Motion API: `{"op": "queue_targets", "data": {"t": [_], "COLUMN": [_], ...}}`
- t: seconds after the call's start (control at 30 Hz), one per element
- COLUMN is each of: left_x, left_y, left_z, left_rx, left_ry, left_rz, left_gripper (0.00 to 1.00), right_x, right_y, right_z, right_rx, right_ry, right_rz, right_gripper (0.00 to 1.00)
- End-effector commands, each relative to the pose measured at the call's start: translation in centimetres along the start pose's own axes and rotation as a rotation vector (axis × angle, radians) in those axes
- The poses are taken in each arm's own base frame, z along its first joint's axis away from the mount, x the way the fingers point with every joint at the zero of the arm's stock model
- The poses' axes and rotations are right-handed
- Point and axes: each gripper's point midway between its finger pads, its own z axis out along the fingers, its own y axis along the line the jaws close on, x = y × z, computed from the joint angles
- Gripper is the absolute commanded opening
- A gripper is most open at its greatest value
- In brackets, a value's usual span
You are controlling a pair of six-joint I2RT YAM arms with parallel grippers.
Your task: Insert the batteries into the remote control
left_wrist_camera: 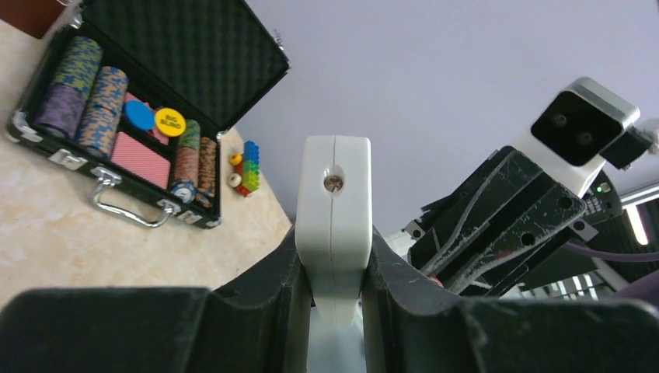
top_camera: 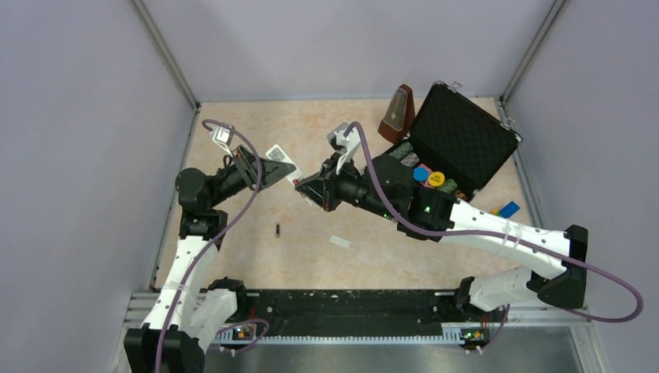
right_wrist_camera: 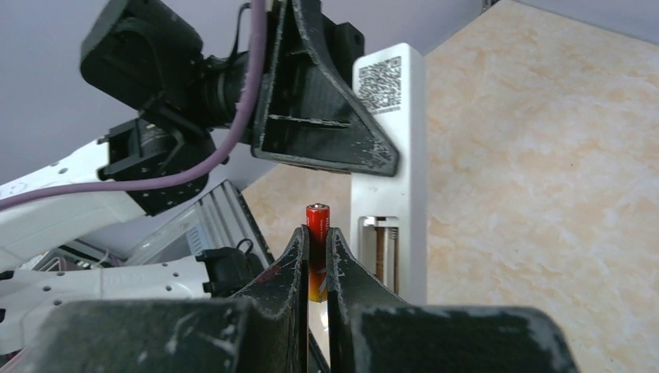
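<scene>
- Remote control, a slim white rectangular plastic bar [right_wrist_camera: 396,194], is held clear of the table, clamped between the fingers of the left pincer [left_wrist_camera: 334,268]. The jaws are closed down to the bar's thickness and press on both of its sides.
- The grip sits on the upper part of the bar, with the labelled back face turned toward the right pincer [top_camera: 307,190]. Judged purpose: to leave the open battery bay [right_wrist_camera: 386,249] at the free end uncovered and facing the incoming cell.
- A small red cylindrical battery [right_wrist_camera: 317,221] is pinched in the right pincer, whose jaws are nearly shut, apart only by the cell's width. Its top end stands proud of the fingertips.
- The cell stands parallel to the bay and just beside it. Contact with the bar cannot be confirmed.
- A spring coil shows in the bay. Whether a cell already sits there cannot be told.
- A small black cylindrical battery [top_camera: 277,229] lies on the tan marbled tabletop [top_camera: 233,264], on the near side of both pincers, well apart and untouched.
- A small flat white cover piece [top_camera: 339,242] lies on the table, on the near side of the right pincer.
- Judgement: the insertion of the red cell is in hand. The black cell and the cover remain.
</scene>
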Motion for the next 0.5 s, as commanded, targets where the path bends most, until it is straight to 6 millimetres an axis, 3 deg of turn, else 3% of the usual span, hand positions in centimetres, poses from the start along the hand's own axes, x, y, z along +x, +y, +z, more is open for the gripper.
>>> {"op": "queue_targets", "data": {"t": [0.0,0.23,0.47], "left_x": [-0.9,-0.6,-0.4], "left_y": [-3.1,-3.3,-3.1], "left_z": [0.0,-0.2,-0.2], "left_rx": [0.108,0.103,0.078], "left_ry": [-0.033,-0.023,-0.016], "left_rz": [-0.024,-0.011,-0.010], "left_gripper": [0.00,0.00,0.00], "right_x": [-3.4,-4.3,-3.5], "right_y": [2.1,1.7,1.2], "right_z": [0.2,0.5,0.8], "right_rx": [-0.043,-0.006,0.007], "right_ry": [-0.085,-0.104,-0.081], "right_rz": [-0.039,-0.084,-0.118], "right_gripper": [0.05,0.05,0.05]}}
